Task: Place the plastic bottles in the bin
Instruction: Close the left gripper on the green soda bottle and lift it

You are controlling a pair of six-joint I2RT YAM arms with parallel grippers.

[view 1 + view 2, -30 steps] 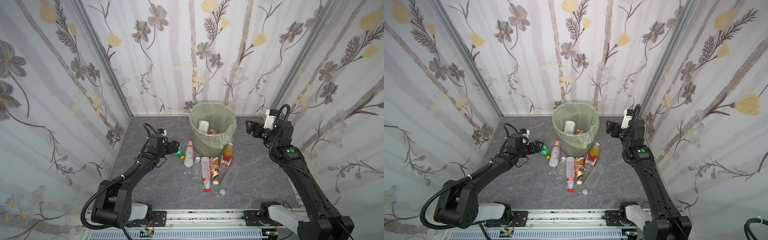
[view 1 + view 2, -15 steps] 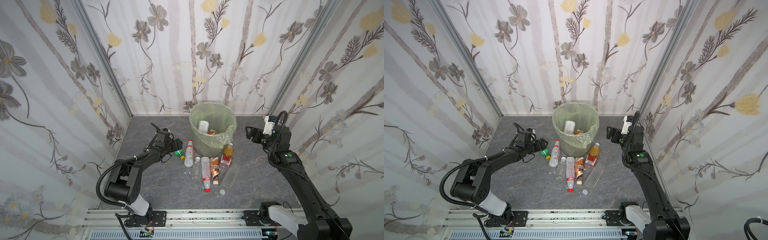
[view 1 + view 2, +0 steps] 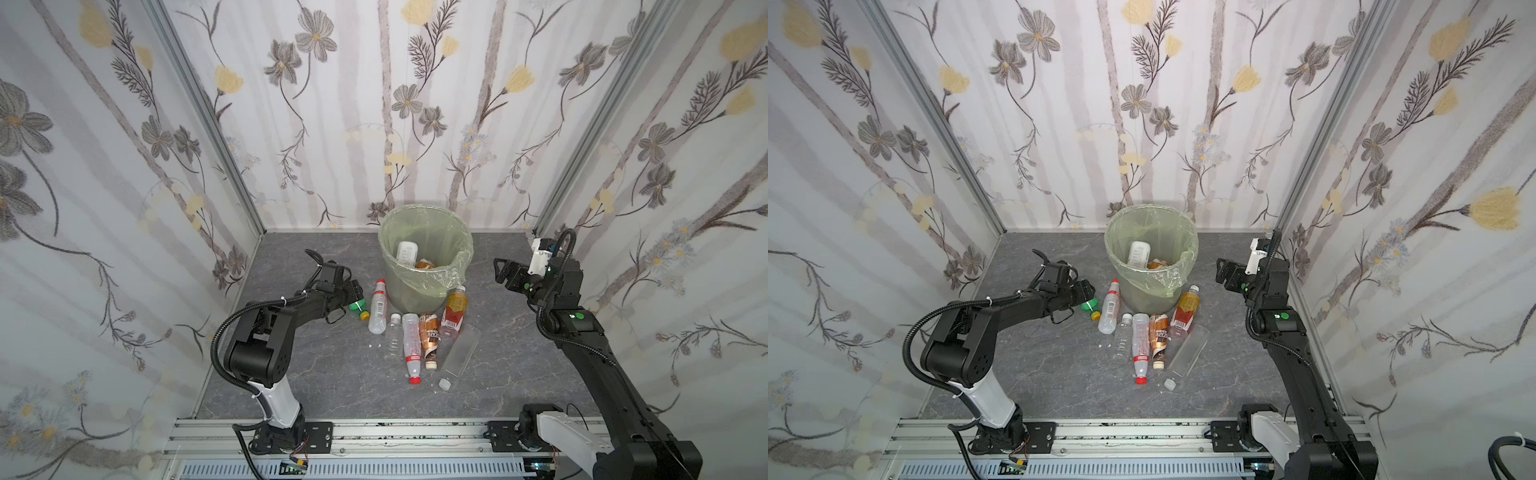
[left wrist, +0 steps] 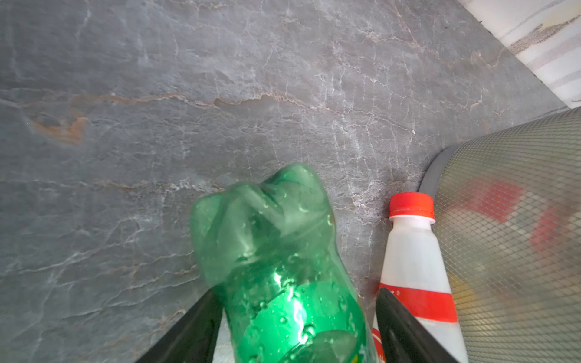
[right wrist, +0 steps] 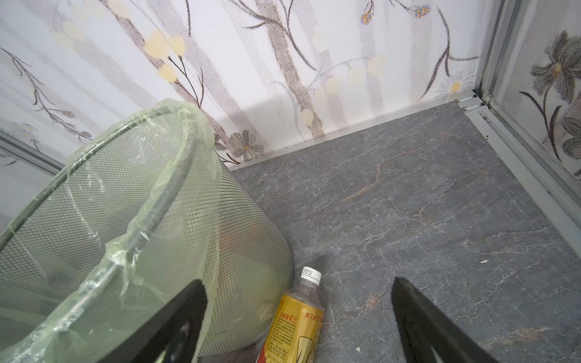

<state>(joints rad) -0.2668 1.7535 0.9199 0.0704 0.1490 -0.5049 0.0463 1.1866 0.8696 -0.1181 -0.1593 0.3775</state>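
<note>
A green bottle (image 4: 276, 257) with a yellow cap (image 3: 364, 315) lies on the grey floor left of the bin (image 3: 407, 286). My left gripper (image 4: 297, 294) is low over it, one finger on each side; a gap shows at one finger (image 4: 399, 323). In both top views my open right gripper (image 3: 498, 270) hangs empty right of the bin (image 3: 1142, 286), near an amber tea bottle (image 5: 295, 323). Several plastic bottles lie in front of the bin: white with a red cap (image 3: 378, 305), brown coffee (image 3: 430, 338), large clear (image 3: 459, 351). Two more lie inside it (image 3: 406, 252).
The white red-capped bottle (image 4: 415, 251) lies right beside the green one, against the bin wall (image 4: 503, 220). Flowered walls (image 3: 208, 124) close in the floor on three sides. An aluminium rail (image 3: 374, 432) runs along the front edge.
My left arm has dropped low and its jaws have narrowed around the green bottle. The right gripper has sunk a little beside the bin.
</note>
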